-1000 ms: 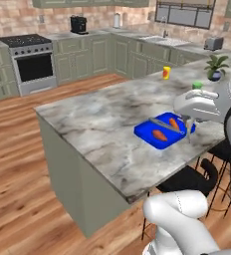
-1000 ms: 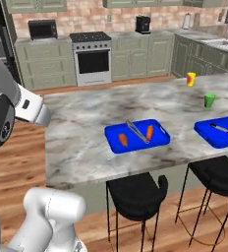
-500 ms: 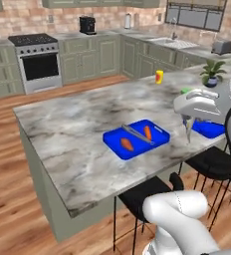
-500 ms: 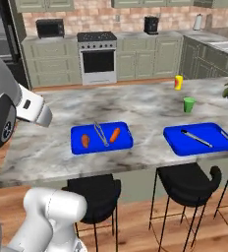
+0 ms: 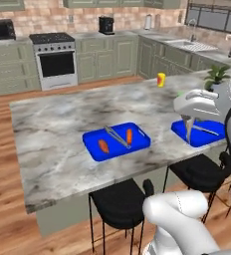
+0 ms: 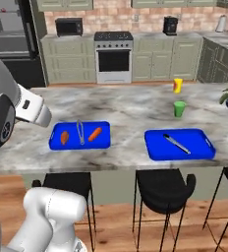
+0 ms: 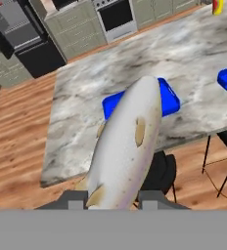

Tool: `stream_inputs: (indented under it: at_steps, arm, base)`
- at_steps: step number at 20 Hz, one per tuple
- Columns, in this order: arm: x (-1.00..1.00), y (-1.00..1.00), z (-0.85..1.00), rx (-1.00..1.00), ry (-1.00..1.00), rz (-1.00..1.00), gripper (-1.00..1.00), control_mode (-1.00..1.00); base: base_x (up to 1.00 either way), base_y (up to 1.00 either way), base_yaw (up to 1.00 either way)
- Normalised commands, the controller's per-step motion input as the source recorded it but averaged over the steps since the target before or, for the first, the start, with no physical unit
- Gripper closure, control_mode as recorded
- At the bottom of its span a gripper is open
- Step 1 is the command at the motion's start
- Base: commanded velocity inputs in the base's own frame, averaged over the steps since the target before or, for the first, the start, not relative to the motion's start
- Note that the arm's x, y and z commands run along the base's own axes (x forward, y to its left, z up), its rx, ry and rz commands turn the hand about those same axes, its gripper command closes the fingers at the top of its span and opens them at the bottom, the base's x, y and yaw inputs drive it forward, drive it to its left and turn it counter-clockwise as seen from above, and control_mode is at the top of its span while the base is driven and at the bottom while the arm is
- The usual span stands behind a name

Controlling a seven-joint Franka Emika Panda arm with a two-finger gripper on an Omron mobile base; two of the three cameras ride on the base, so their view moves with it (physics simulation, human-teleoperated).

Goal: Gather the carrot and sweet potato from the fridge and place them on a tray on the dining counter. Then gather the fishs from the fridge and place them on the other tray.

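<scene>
On the left, the carrot (image 6: 95, 134) and sweet potato (image 6: 65, 137) are lying on a blue tray (image 6: 57, 143) on the marble worktop (image 6: 130, 110). On the right, the other tray (image 6: 157, 147) is waiting for the pale fish (image 7: 127, 144). The pincer (image 7: 108, 197) is grasping this fish by its tail. I think it should carry it level over that tray, go down low, then let go. No words are showing anywhere.
</scene>
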Motion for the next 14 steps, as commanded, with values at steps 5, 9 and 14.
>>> stream_inputs:
  at_steps: [5, 9, 14]
  arm:
    - [0.00, 0.00, 0.00, 0.00, 0.00, 0.00, 1.00, 1.00]
    - [0.00, 0.00, 0.00, 0.00, 0.00, 0.00, 1.00, 1.00]
    - [0.00, 0.00, 0.00, 0.00, 0.00, 0.00, 1.00, 1.00]
  base:
    - [0.02, -0.91, 0.26]
    - [0.01, -0.93, 0.26]
    - [0.03, -0.92, 0.26]
